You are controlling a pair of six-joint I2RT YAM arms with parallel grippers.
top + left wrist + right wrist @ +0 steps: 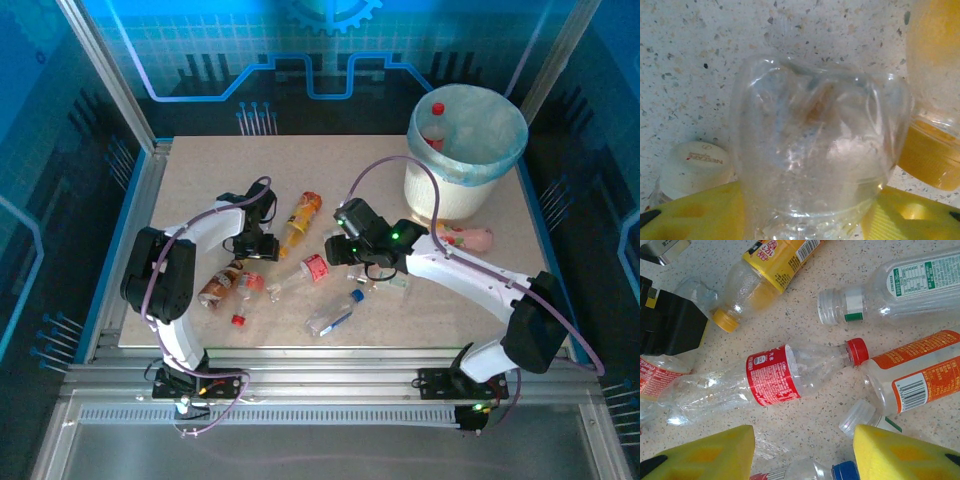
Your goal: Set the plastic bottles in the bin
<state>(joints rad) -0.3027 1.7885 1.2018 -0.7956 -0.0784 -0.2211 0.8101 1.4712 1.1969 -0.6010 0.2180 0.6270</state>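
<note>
My left gripper is closing on a crumpled clear bottle low over the table; the yellow pads are at both its sides. From above, the left gripper sits beside the orange-yellow bottle. My right gripper is open above bare table, with a blue-capped bottle at its lower edge and a red-label bottle lying just beyond. The right gripper hovers mid-table. The bin stands at the far right with a red-capped bottle inside.
Several bottles lie scattered: orange-label ones at the left, a blue-capped one near the front, a pink one by the bin's base. A white-capped bottle lies left of the crumpled bottle. A red-capped bottle lies near the front edge.
</note>
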